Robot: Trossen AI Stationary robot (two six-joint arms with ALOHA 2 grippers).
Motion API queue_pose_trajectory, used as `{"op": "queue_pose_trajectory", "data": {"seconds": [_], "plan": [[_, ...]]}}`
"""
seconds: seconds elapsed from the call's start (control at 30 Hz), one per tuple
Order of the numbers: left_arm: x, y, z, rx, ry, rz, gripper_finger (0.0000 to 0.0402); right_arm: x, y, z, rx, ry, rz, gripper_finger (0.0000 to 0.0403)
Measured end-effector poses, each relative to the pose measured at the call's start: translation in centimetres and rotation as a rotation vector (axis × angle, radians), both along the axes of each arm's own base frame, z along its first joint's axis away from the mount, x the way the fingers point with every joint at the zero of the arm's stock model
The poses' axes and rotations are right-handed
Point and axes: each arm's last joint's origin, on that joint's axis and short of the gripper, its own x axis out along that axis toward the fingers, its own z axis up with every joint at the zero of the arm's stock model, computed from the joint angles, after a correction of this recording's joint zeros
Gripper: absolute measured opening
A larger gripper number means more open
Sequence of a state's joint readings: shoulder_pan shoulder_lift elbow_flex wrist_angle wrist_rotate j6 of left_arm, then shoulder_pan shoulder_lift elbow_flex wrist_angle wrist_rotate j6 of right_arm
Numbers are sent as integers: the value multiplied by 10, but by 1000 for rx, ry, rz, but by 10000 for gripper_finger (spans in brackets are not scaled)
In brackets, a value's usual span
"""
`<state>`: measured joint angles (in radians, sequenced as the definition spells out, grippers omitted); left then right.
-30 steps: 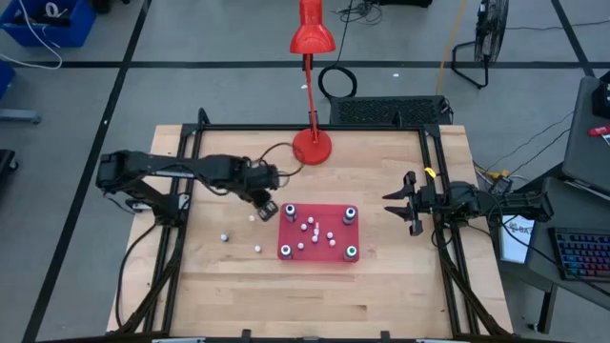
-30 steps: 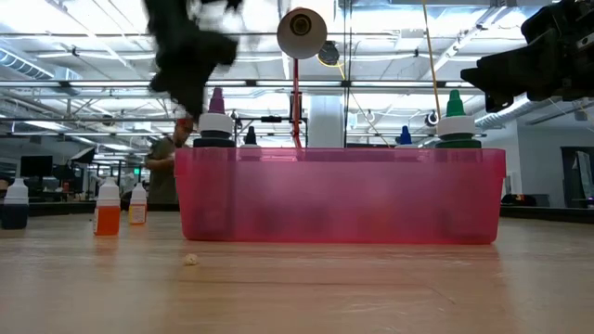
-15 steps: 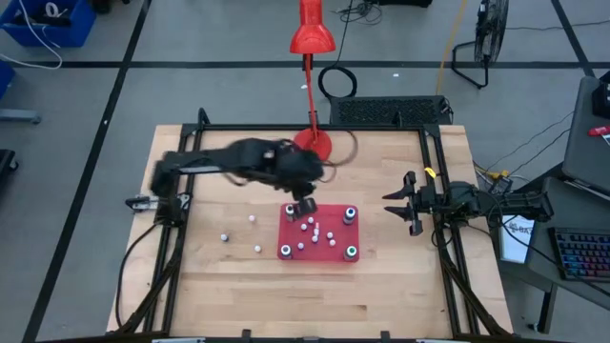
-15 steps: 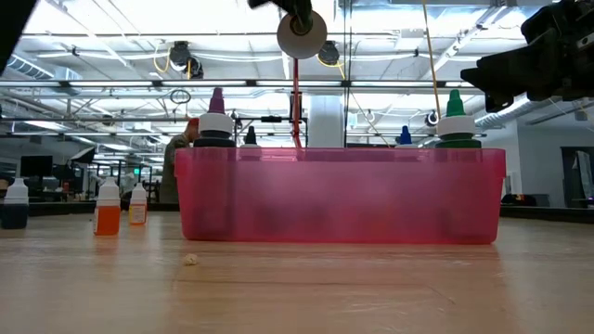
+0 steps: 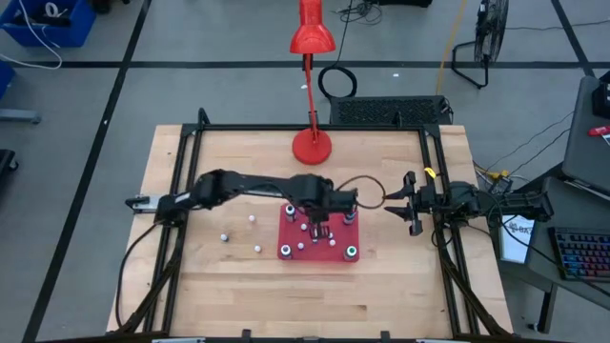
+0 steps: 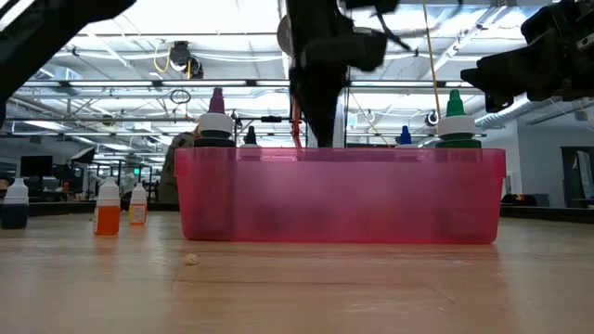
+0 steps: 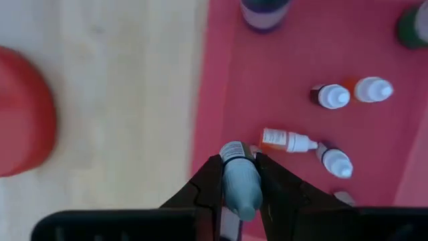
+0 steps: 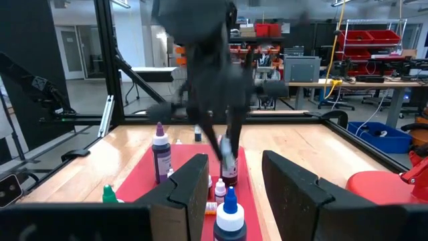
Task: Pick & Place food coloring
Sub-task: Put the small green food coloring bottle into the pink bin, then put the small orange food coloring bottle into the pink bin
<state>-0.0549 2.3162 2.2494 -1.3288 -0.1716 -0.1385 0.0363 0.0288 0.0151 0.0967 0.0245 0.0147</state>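
Over the red tray (image 5: 286,236), my left gripper (image 7: 239,175) clenches a small grey-blue bottle (image 7: 239,182); my right gripper (image 5: 394,204), fingers parted and empty, waits at the table's edge.

Pink bin (image 6: 340,195): translucent wall blurs its contents in the low view. Left gripper (image 6: 320,116) hangs above that wall, fingers in sight. Held bottle (image 7: 239,182): label unreadable, colour possibly grey-blue.
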Motion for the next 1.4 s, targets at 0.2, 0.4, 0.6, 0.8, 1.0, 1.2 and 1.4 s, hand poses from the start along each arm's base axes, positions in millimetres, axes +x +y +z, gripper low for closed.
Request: {"op": "queue_pose_trajectory", "data": {"seconds": [0.2,0.4,0.6,0.8,1.0,1.2,1.4], "plan": [[16,-7,-35,-17,14,-22,68,0,0,0,0,0,0,130],[24,-10,-61,-60,46,-45,68,0,0,0,0,1,0,130],[28,-10,-73,-91,52,-49,68,0,0,-1,0,5,0,130],[30,-11,-80,-130,39,-42,70,0,0,-1,0,6,0,130],[29,-11,-82,-133,47,-32,129,0,0,-1,0,6,0,130],[28,-11,-76,-134,40,-30,170,0,0,0,0,4,0,130],[27,-11,-57,-134,17,-34,182,0,0,0,0,2,0,130]]}}
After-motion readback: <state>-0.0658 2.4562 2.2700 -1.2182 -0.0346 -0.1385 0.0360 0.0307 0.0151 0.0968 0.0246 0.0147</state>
